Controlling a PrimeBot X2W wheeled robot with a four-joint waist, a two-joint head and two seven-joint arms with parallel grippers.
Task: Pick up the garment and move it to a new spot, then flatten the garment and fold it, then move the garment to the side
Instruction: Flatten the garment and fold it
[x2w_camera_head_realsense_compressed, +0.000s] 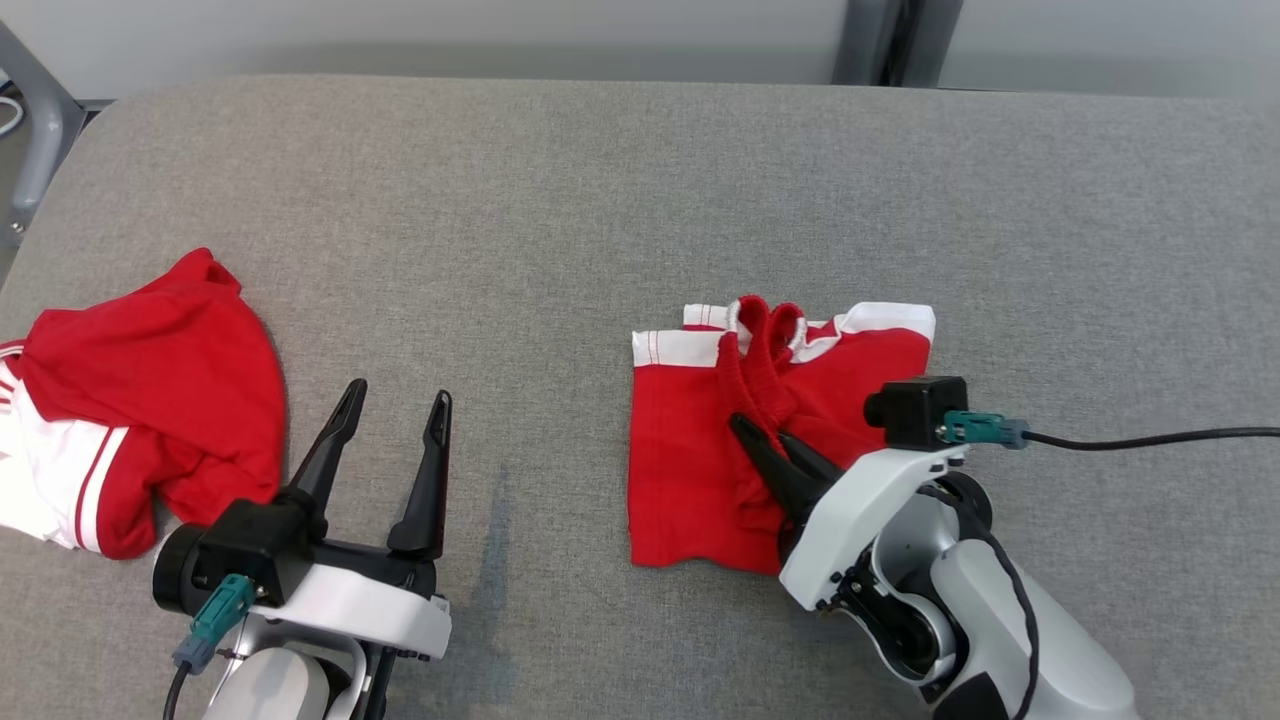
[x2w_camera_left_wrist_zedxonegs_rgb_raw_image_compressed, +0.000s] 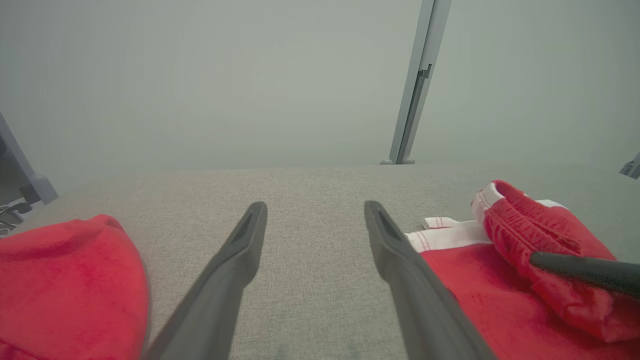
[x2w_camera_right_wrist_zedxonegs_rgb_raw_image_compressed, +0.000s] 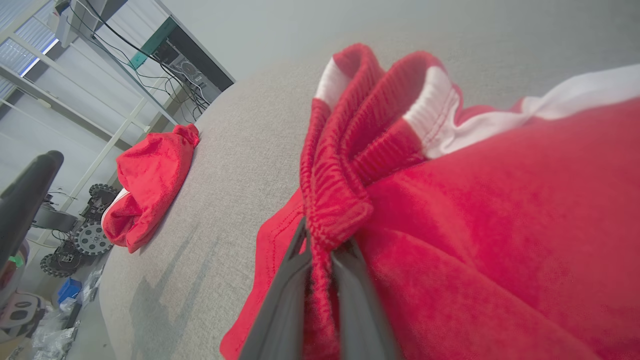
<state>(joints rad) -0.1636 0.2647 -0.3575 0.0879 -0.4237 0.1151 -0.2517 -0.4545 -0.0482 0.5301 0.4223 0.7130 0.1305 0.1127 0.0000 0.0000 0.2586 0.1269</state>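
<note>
The garment (x2w_camera_head_realsense_compressed: 680, 440), red shorts with white hems and a ribbed waistband, lies folded on the grey padded table (x2w_camera_head_realsense_compressed: 640, 180), right of centre. My right gripper (x2w_camera_head_realsense_compressed: 762, 432) is shut on a bunched ridge of its waistband; in the right wrist view the red cloth (x2w_camera_right_wrist_zedxonegs_rgb_raw_image_compressed: 500, 225) is pinched between the fingers of the right gripper (x2w_camera_right_wrist_zedxonegs_rgb_raw_image_compressed: 320, 245). My left gripper (x2w_camera_head_realsense_compressed: 398, 392) stands open over bare table, left of the garment, nothing between its fingers. In the left wrist view that left gripper (x2w_camera_left_wrist_zedxonegs_rgb_raw_image_compressed: 315, 205) points across the table, the garment (x2w_camera_left_wrist_zedxonegs_rgb_raw_image_compressed: 500, 300) at its right.
A second red and white garment (x2w_camera_head_realsense_compressed: 160, 380) lies crumpled at the table's left edge, just left of my left gripper. A metal post (x2w_camera_head_realsense_compressed: 870, 40) rises behind the far edge. A black cable (x2w_camera_head_realsense_compressed: 1150, 436) runs off to the right from my right wrist.
</note>
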